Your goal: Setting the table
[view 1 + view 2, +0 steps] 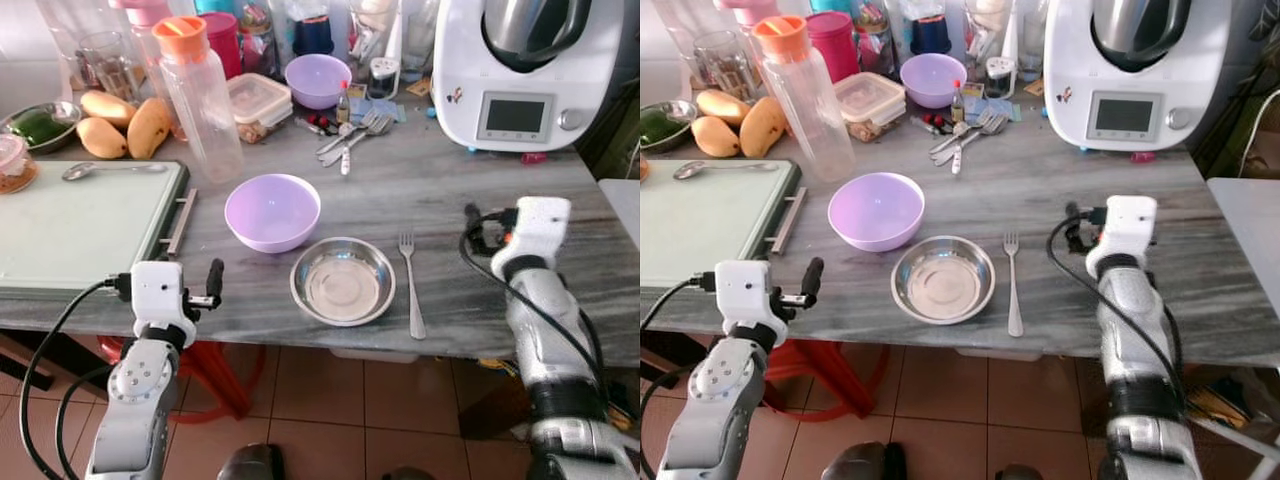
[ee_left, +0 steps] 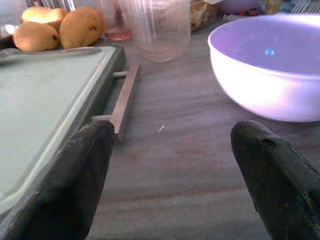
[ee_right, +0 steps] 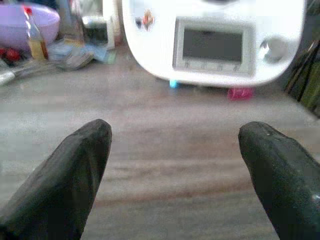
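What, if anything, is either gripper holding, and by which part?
Nothing is held. The left gripper and right gripper are both open, with only grey tabletop between their fingers.

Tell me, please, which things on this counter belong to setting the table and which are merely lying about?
Table setting:
- steel bowl
- fork to its right
- near purple bowl
- left gripper, jaws open
- right gripper, jaws open

Lying about:
- mangoes
- orange-capped bottle
- white kitchen machine
- green tray

A grey marble-look counter (image 1: 450, 190) runs across the room, daylight gleaming pale on it. Below its front edge lies a terracotta tile floor (image 1: 330, 400), and a red stool (image 1: 215, 375) tucks under the counter's left end. A second pale surface (image 1: 622, 205) sits just off its right end.
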Controlling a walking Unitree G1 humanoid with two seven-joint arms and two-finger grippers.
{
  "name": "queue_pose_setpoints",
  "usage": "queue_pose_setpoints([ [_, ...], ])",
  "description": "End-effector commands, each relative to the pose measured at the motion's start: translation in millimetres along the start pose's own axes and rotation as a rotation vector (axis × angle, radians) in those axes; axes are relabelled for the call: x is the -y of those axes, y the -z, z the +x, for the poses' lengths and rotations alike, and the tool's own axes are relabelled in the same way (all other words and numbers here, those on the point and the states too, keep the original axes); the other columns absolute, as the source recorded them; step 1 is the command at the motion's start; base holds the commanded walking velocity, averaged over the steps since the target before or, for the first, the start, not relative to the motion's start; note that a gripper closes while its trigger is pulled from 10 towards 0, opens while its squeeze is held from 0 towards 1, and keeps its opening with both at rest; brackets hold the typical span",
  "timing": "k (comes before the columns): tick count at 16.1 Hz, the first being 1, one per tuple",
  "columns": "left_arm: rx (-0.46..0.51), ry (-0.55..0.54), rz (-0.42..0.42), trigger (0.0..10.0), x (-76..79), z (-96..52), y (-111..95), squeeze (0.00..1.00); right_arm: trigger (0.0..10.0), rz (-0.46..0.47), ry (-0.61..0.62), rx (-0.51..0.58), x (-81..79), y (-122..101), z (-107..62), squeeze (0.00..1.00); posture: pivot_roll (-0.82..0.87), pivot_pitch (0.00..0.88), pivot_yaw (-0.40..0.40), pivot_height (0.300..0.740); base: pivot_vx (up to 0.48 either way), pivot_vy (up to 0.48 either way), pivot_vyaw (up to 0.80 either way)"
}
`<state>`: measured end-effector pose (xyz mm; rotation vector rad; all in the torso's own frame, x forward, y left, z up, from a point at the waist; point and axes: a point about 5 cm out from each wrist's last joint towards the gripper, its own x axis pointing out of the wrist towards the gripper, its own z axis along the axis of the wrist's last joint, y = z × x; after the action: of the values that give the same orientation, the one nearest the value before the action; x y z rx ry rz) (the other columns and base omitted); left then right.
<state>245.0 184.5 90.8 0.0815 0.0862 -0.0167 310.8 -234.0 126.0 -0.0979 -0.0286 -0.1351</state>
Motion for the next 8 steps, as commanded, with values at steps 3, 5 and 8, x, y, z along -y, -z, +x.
queue_pose_setpoints([
  [3, -0.004, -0.074, 0.024, 10.0, -4.7, 5.7, 2.9, 0.0, 10.0, -0.009, -0.011, 0.086, -13.4, -10.1, -14.7, 1.0, -0.01, 0.0, 0.046, 0.74, 0.0, 0.0, 0.0],
  [5, -0.018, -0.089, 0.0, 10.0, -2.5, 11.2, 7.6, 0.0, 10.0, -0.044, -0.054, 0.152, -27.3, -17.2, -26.6, 1.0, -0.02, 0.0, 0.042, 0.74, 0.0, 0.0, 0.0],
  [8, -0.022, -0.097, -0.001, 10.0, 0.9, 15.7, 10.5, 0.0, 10.0, -0.039, -0.131, 0.135, -42.0, -12.4, -37.5, 0.95, -0.03, 0.0, 0.029, 0.74, -0.164, 0.0, 0.0],
])
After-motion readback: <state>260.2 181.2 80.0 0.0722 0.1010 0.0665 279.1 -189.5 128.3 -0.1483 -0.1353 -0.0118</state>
